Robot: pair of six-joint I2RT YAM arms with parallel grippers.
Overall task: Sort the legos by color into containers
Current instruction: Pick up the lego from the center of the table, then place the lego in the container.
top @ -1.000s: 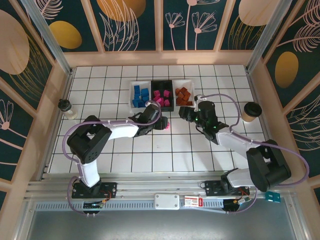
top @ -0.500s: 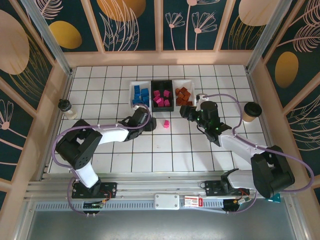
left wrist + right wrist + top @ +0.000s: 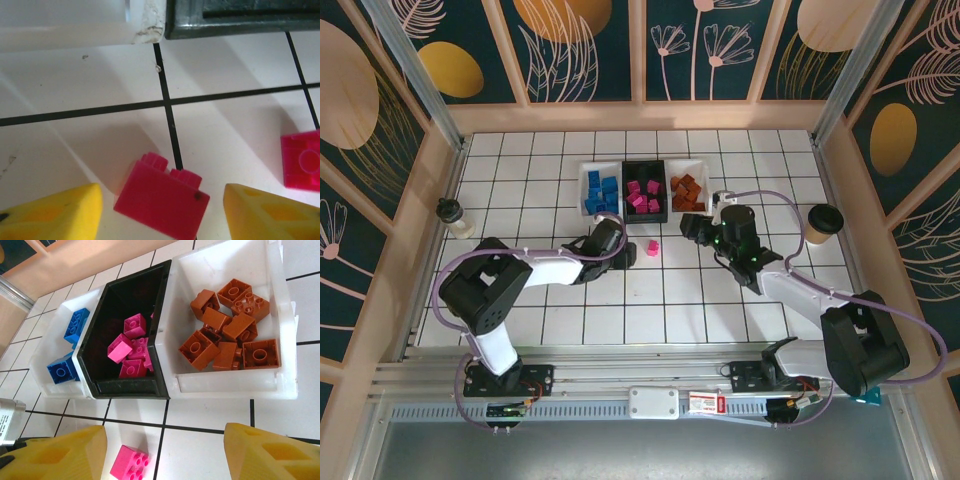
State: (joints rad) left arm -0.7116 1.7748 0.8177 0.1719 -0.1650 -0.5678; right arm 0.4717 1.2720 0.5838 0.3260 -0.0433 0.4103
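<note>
two pink legos lie loose on the tiles near the black bin; the first lego sits between the spread fingers of the left claw, untouched; the second lego lies just beside; the right claw hangs open above the tiles, holding nothing

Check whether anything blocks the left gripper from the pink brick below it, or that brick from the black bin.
Nothing visible does. The pink brick lies between the open fingers of the left gripper, and bare tile runs from it to the black bin. A second pink brick lies to one side.
</note>
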